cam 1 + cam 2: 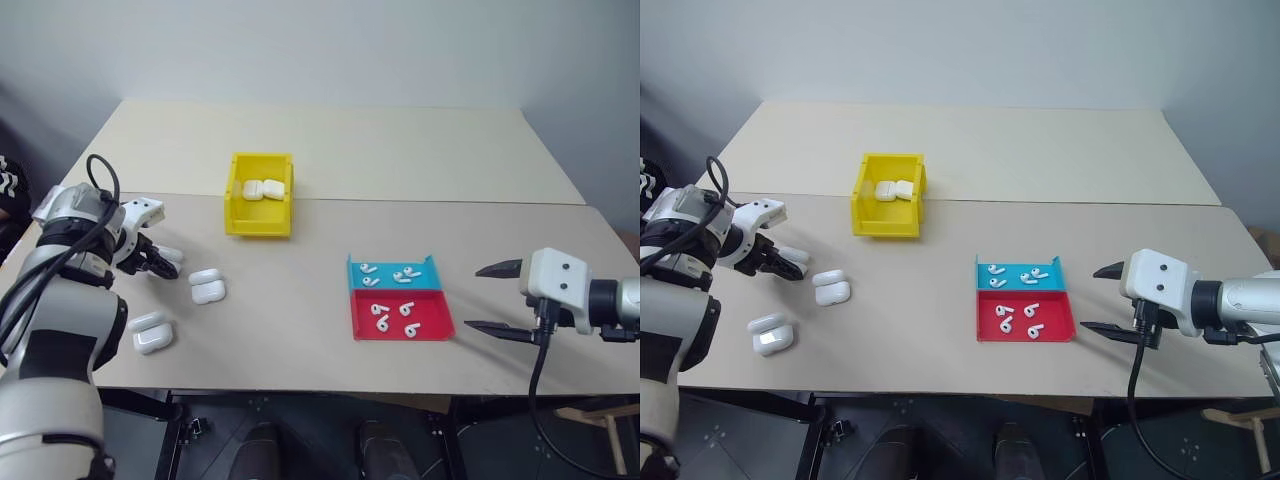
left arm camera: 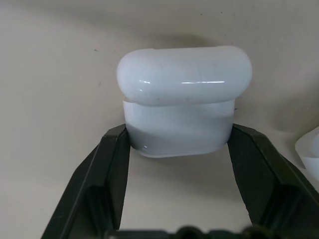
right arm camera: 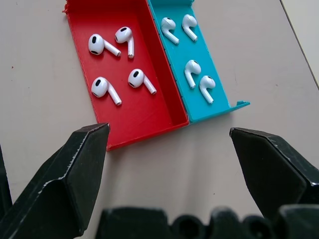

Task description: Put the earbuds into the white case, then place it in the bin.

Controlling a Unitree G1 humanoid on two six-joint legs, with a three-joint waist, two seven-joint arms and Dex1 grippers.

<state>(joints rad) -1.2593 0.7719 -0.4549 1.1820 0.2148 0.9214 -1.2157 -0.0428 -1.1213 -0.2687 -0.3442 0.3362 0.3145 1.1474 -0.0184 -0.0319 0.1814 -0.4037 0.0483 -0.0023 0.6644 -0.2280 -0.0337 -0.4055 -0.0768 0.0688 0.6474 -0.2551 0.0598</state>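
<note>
we hold a white case (image 2: 179, 107) in the left jaws (image 1: 160, 262) on the bench (image 1: 300, 320). right jaws (image 1: 497, 298) gape wide beside the tray (image 1: 400, 310) — eight earbuds (image 3: 119, 64) unloaded. two cases lie in the bin (image 1: 245, 215); loading remains.

Eight earbuds (image 3: 104, 44) are lying in one tray (image 1: 400, 326); five white cases (image 1: 207, 286) and one bin (image 1: 240, 215) are showing.

White arms, black cables, black jaws
</note>
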